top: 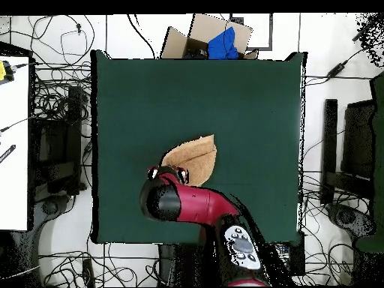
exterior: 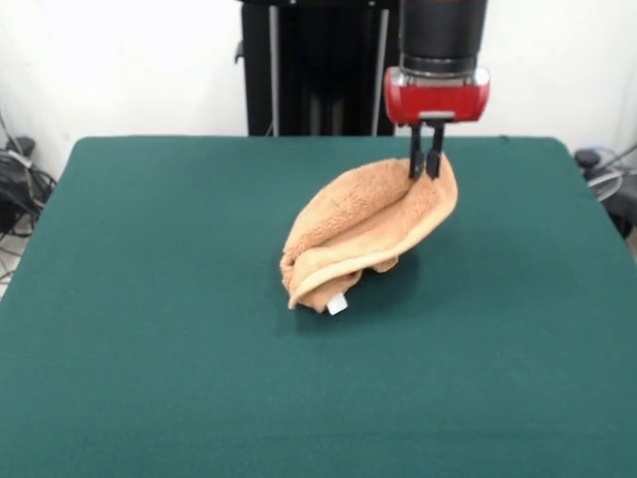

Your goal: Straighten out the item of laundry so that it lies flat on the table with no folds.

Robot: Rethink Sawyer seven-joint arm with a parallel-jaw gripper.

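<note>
towel: one light-orange towel [exterior: 370,232], bunched and folded, mid-table, one white tag [exterior: 337,305] at its low end
gripper: one gripper [exterior: 426,167], fingers pinched narrow on the towel's raised far corner
table: one green table [exterior: 149,329]

Front camera faces table [exterior: 149,329]; overhead looks straight down.

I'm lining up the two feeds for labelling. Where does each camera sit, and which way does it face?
Front view: across the table, tilted down, facing the robot; shows the gripper pinching the towel and the arm's lower end.
Overhead view: above, looking straight down; the red arm covers the towel's near part.
Shared: towel, table, arm.
</note>
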